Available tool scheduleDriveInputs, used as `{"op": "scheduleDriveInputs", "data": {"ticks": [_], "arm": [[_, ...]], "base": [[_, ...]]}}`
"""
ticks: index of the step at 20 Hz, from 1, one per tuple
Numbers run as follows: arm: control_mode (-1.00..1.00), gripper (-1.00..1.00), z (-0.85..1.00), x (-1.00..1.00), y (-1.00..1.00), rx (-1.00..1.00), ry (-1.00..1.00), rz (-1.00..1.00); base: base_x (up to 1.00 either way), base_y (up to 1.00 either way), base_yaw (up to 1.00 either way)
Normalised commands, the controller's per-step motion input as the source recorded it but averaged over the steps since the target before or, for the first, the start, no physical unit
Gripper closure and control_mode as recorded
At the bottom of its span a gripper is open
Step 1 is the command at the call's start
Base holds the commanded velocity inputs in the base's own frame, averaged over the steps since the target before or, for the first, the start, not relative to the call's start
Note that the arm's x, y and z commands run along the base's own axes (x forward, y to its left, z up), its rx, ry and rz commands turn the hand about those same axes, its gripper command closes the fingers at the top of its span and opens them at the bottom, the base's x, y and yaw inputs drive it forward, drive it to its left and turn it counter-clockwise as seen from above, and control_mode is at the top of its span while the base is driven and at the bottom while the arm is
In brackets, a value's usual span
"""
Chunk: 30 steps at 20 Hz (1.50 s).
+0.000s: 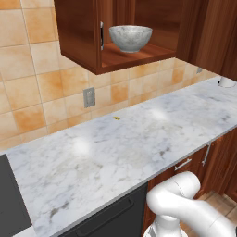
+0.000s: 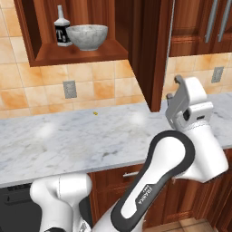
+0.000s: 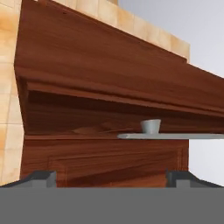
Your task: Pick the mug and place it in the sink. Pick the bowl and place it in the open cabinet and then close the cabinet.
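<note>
The grey speckled bowl (image 1: 130, 37) (image 2: 87, 36) stands upright on the shelf of the open dark wooden cabinet (image 1: 134, 56) (image 2: 79, 53). The cabinet's door (image 2: 145, 50) (image 3: 105, 113) stands swung out over the counter, and its long silver bar handle (image 3: 175, 136) runs across the hand view. My gripper (image 2: 173, 93) (image 3: 111, 178) hangs open and empty just right of that door, facing its outer side. The mug is out of view. A dark slab (image 1: 9, 199) lies at the counter's left end; I cannot tell whether it is the sink.
A white bottle (image 2: 62, 29) stands beside the bowl on the shelf. The marble counter (image 1: 115, 148) runs below, with a wall outlet (image 1: 89, 97) above it and a small white object (image 1: 227, 82) at its far right. More wall cabinets (image 2: 204, 27) hang to the right.
</note>
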Motion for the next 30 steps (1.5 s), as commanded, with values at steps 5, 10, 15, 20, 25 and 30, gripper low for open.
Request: {"op": "scheduleDriveInputs", "data": {"ticks": [5, 10, 15, 20, 25, 30], "arm": [[-1.0, -1.0, 0.0, 0.0, 0.32, 0.0, 0.01, 0.07], [-1.0, -1.0, 0.11, -0.19, 0.18, 0.0, -0.01, 0.09], [-1.0, -1.0, 0.18, -0.55, 0.27, 0.0, -0.11, 0.11], [-1.0, -1.0, 0.06, -0.66, 0.6, -0.16, -0.25, 0.09], [-1.0, -1.0, 0.0, -0.22, 0.98, -0.35, -0.2, 0.01], [-1.0, -1.0, 0.29, 0.15, 1.0, -0.37, -0.04, -0.04]], "base": [[0.0, 0.0, 0.0], [0.0, 0.0, 0.0], [0.0, 0.0, 0.0], [0.0, 0.0, 0.0], [0.0, 0.0, 0.0], [0.0, 0.0, 0.0]]}}
